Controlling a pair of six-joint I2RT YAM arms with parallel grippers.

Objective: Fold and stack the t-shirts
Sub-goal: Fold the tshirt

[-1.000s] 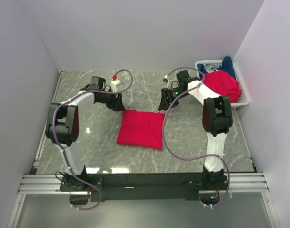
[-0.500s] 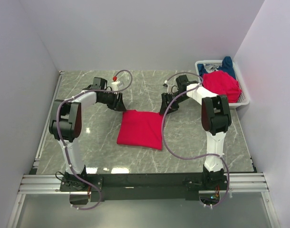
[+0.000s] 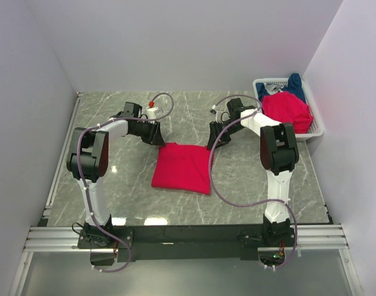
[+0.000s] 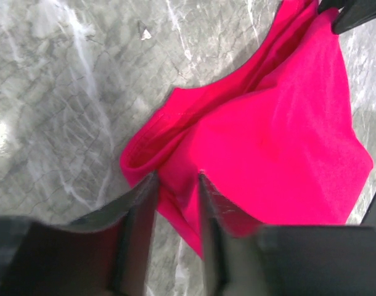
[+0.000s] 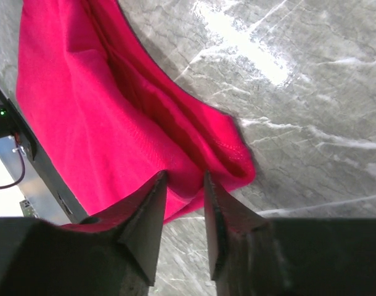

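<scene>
Since left pincer and right pincer are each closing on a far corner of the folded red shirt flat on the table, looks staged for another fold.

Left gripper at the corner of a bright red, soft cloth t-shirt on a grey marbled stone counter.
The gripper's two dark fingers rise from the bottom edge with a narrow gap between them, and their tips sit over the shirt's rounded, doubled-over corner. Red cloth shows in the gap near the tips and grey counter lower down; whether the fingers pinch the cloth cannot be told. The shirt spreads up and to the right in smooth layers, with a long crease running towards the top edge. A small white speck lies on the counter well apart from the cloth. A dark, blurred shape overlaps the shirt's far corner at top right.
</scene>
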